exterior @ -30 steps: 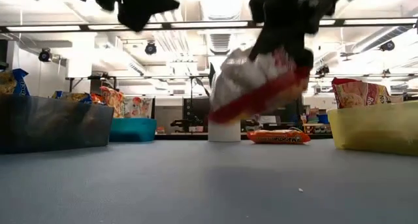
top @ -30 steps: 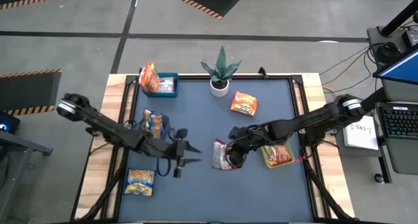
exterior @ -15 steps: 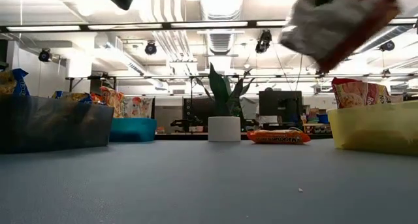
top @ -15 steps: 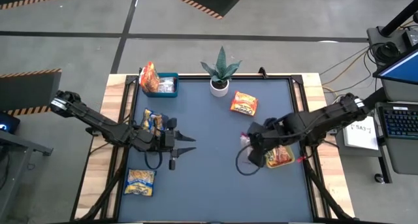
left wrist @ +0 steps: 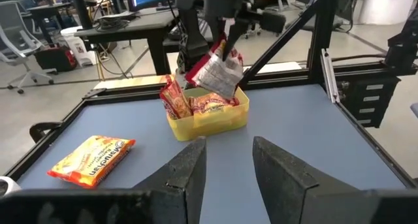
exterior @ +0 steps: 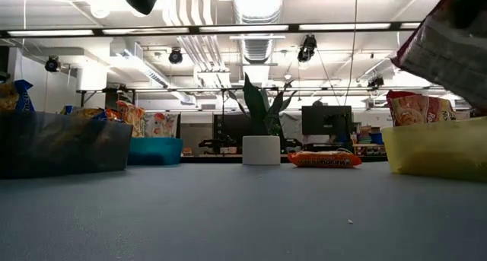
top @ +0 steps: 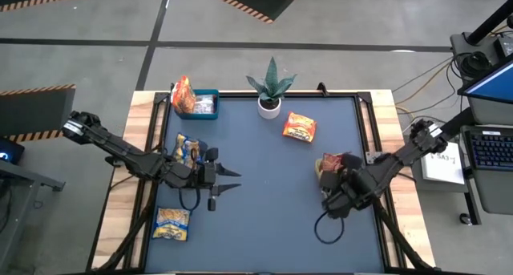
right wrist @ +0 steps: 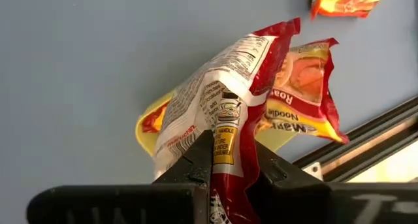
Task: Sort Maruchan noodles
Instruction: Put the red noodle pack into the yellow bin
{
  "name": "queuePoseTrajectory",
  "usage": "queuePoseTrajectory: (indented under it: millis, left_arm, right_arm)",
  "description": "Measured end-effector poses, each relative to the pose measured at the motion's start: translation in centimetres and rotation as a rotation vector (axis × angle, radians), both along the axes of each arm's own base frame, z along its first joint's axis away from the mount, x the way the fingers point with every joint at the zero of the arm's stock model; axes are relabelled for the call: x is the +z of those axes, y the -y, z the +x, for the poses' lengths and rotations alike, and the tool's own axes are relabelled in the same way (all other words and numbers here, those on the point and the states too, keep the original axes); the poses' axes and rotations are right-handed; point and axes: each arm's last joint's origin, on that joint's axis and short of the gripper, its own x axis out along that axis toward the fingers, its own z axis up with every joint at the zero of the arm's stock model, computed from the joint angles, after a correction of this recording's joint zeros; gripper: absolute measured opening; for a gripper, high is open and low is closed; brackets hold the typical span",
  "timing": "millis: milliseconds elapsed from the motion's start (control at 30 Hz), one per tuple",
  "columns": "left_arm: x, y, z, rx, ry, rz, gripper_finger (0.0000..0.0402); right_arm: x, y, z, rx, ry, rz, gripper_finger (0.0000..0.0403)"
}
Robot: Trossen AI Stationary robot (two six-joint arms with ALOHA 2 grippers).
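Right wrist view: we see the right gripper (right wrist: 225, 160) clamped on a red-and-white noodle packet (right wrist: 219, 103), held above the yellow bin (left wrist: 208, 123) at the right of the blue table (top: 264, 227). Our left gripper (top: 228, 185) hovers with fingers parted, holding nothing. An orange packet (top: 299, 127) lies near the potted plant (top: 270, 89). Ceiling lights and desks fill the room.

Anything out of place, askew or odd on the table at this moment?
One orange noodle packet lies loose on the mat beside the potted plant, outside any bin. The right gripper holds a red-and-white packet above the yellow bin. Nothing spilled or damaged.
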Motion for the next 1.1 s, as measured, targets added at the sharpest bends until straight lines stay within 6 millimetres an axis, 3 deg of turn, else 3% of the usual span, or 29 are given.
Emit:
queuePoseTrajectory:
  millis: [567,767,1100]
  left_arm:
    - [-0.1,0.0,0.1,0.0,-0.003,-0.002,0.0109]
    - [-0.1,0.0,0.1,0.0,-0.003,-0.002,0.0109]
    - [-0.1,0.0,0.1,0.0,-0.003,-0.002,0.0109]
  right_arm:
    - [-3.7,0.5,-0.9,0.226,-0.143,-0.181,0.0036]
    - [-4.7,0.8,-1.3,0.223,-0.19,-0.189,0.0036]
    - [-5.0,1.2,-1.3,0.133,-0.112,-0.286,0.0036]
